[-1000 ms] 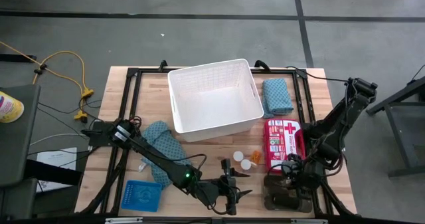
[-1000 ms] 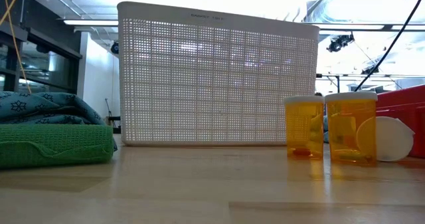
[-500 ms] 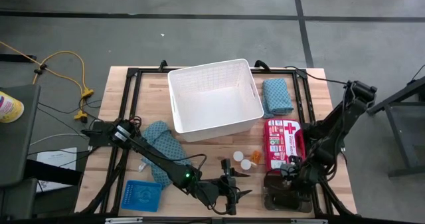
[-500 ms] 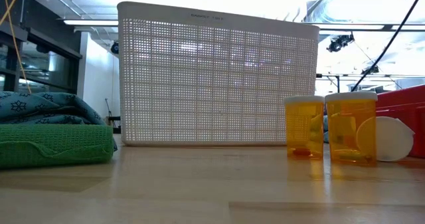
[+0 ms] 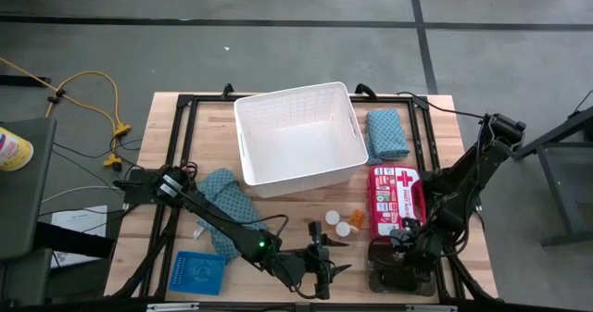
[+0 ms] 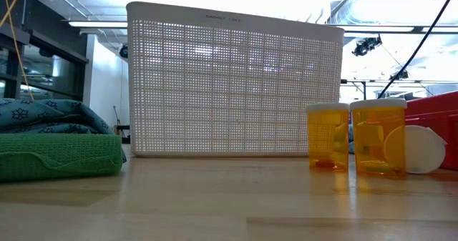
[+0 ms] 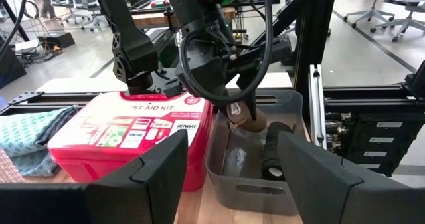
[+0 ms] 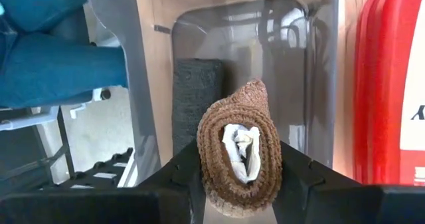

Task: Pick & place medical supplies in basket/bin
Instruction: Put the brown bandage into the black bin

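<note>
Right gripper (image 8: 232, 184) pinches a brown bandage roll (image 8: 238, 147) just above the grey tray (image 5: 398, 275) at the table's five o'clock corner, the roll's long axis along the fingers, coiled end facing the wrist camera. Beside it, the red kit (image 7: 129, 137) reads "FIRST AID KIT". Left gripper (image 5: 324, 254) waits open at six o'clock.

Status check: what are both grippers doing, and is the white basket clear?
Right gripper shut on brown bandage roll, above grey tray. Left gripper open, empty, near table's front edge. White basket empty; nothing blocking.
</note>
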`<action>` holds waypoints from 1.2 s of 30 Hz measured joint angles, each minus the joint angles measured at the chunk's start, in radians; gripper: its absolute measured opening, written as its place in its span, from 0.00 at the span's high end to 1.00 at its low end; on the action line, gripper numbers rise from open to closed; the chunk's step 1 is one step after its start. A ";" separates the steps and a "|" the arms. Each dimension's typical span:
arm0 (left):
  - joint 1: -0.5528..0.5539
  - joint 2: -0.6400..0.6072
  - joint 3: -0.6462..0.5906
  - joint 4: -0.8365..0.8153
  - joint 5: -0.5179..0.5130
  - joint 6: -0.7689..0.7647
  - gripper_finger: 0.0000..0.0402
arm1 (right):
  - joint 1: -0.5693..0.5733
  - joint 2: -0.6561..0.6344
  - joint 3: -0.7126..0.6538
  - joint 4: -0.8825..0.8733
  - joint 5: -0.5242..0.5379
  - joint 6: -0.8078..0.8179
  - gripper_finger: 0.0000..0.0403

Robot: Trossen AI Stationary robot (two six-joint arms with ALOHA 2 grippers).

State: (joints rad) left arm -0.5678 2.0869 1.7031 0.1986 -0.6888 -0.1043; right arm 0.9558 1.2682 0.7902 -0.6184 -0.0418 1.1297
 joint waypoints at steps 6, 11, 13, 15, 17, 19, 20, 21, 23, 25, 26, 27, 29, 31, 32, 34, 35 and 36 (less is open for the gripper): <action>0.000 0.000 0.000 0.000 0.000 0.000 0.44 | 0.000 0.000 0.000 0.011 0.018 0.000 0.67; 0.000 0.000 0.000 -0.004 0.000 0.000 0.44 | 0.000 0.000 0.000 0.022 0.020 0.001 0.57; 0.000 0.000 0.000 -0.004 0.000 0.000 0.44 | 0.000 0.000 0.000 0.029 0.020 0.001 0.54; 0.000 0.000 0.000 -0.004 0.000 0.000 0.44 | 0.000 0.000 0.000 0.037 0.020 0.002 0.52; 0.000 0.000 0.000 -0.004 0.000 0.000 0.44 | 0.000 0.000 0.000 0.042 0.021 0.002 0.50; 0.000 0.000 0.000 -0.004 0.000 0.000 0.44 | 0.000 0.000 0.000 0.055 0.021 0.001 0.49; 0.000 0.000 0.000 -0.004 0.000 0.000 0.44 | 0.000 0.000 0.000 0.063 0.024 0.001 0.49; 0.000 0.000 0.000 -0.004 0.000 0.000 0.44 | 0.000 0.000 0.000 0.071 0.031 0.000 0.49; 0.000 0.000 0.000 -0.004 0.000 0.000 0.44 | 0.000 0.000 0.000 0.088 0.051 0.000 0.49; 0.000 0.000 0.000 -0.004 0.000 0.000 0.44 | 0.000 0.000 0.000 0.110 0.069 -0.012 0.49; 0.000 0.000 0.000 -0.004 0.000 0.000 0.44 | 0.000 0.000 0.000 0.121 0.075 -0.025 0.49; 0.000 0.000 0.000 -0.004 0.000 0.000 0.44 | 0.000 0.000 0.000 0.134 0.084 -0.035 0.49; 0.000 0.000 0.000 -0.004 0.000 0.000 0.44 | 0.000 0.000 0.000 0.154 0.099 -0.053 0.49; 0.000 0.000 0.000 -0.004 0.000 0.000 0.44 | 0.000 0.000 0.000 0.168 0.109 -0.060 0.49; 0.000 0.000 0.000 -0.004 0.000 0.000 0.44 | 0.000 0.000 0.000 0.170 0.114 -0.060 0.49; 0.000 0.000 0.000 -0.004 0.000 0.000 0.44 | 0.000 0.000 0.000 0.170 0.116 -0.061 0.49; 0.000 0.000 0.000 -0.004 0.000 0.000 0.44 | 0.000 0.000 0.000 0.170 0.116 -0.061 0.49; 0.000 0.000 0.000 -0.004 0.000 0.000 0.44 | 0.000 0.000 0.000 0.170 0.116 -0.061 0.49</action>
State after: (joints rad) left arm -0.5678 2.0872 1.7027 0.1944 -0.6884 -0.1043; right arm 0.9554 1.2682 0.7902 -0.4488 0.0742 1.0691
